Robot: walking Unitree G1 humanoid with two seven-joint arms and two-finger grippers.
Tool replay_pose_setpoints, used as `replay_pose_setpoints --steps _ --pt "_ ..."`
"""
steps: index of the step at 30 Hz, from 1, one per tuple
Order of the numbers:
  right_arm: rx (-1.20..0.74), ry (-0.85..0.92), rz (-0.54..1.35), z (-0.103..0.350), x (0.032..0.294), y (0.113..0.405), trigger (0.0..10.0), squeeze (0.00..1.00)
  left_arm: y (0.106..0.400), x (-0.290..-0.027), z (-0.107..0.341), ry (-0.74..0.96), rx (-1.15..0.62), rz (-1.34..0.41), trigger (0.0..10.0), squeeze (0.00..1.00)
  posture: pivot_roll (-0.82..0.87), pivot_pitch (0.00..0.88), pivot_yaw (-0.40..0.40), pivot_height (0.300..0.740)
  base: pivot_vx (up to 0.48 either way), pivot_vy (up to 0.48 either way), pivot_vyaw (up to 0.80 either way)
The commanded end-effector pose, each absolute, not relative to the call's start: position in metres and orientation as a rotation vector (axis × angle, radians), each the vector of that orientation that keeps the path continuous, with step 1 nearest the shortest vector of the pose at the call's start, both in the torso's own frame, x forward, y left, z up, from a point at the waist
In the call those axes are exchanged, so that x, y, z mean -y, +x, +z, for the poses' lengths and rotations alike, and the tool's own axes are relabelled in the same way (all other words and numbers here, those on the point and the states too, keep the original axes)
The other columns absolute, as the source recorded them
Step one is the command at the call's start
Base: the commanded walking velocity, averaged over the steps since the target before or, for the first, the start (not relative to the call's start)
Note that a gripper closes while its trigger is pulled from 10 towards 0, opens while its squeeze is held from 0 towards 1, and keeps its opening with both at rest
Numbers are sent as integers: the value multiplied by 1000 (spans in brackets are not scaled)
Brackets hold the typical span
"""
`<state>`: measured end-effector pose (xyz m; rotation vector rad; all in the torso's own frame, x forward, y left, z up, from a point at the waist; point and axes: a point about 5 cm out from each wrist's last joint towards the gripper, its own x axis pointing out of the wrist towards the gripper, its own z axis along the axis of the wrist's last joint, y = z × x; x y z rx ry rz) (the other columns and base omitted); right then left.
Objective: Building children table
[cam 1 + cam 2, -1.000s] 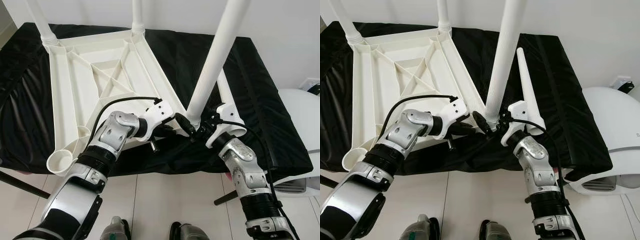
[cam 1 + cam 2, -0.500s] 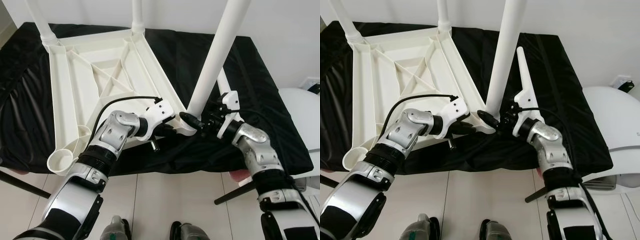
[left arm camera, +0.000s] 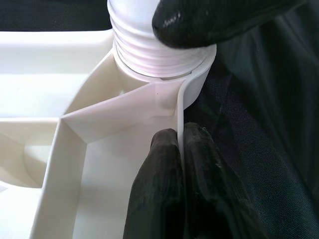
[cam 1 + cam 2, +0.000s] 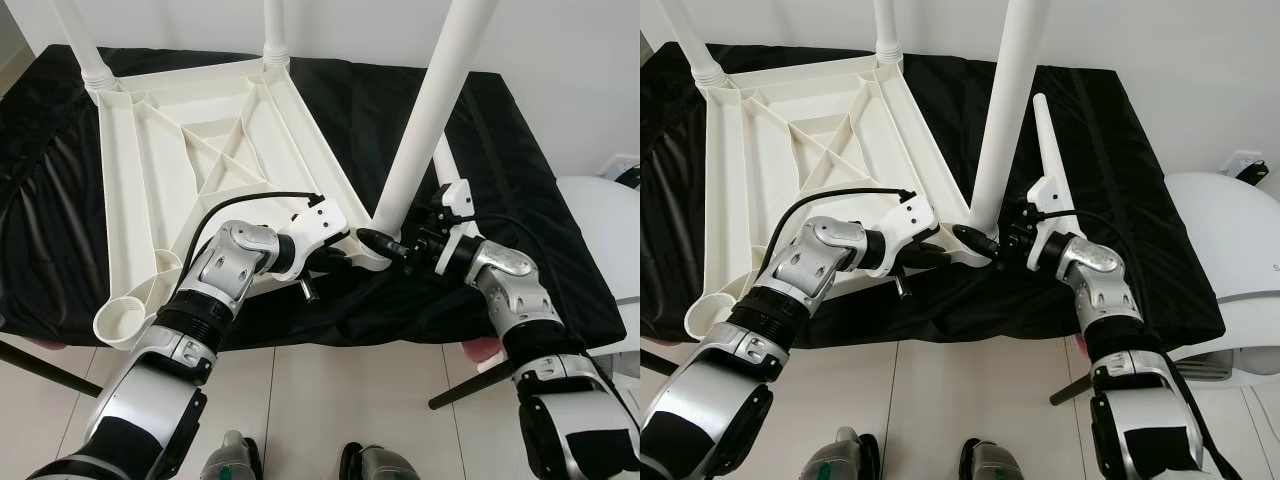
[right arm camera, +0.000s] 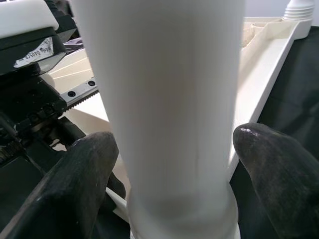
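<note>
Since a second ago, right arm has swung outward. Black cloth carries the inverted table frame. White leg stands in its near corner socket, right gripper spread around its base; left gripper pinches the frame's rim.

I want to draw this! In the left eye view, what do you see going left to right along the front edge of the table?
empty leg socket → left gripper → tilted leg → right gripper → white appliance
</note>
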<state>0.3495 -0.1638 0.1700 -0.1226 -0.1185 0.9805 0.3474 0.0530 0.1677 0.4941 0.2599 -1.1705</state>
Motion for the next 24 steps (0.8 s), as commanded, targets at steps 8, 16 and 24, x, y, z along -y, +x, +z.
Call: replay_pose_setpoints --steps 8,16,24 --pt "134 -122 1027 170 155 354 510 0 355 -58 169 504 -223 -999 10000 0 22 98 2 740 0 0 0" --pt "140 -125 1021 170 155 356 10000 0 354 -58 168 504 -224 -1003 10000 0 21 104 0 740 0 0 0" --pt "137 -89 1002 165 154 352 10000 0 354 -57 168 501 -222 -1001 10000 0 20 111 -4 740 0 0 0"
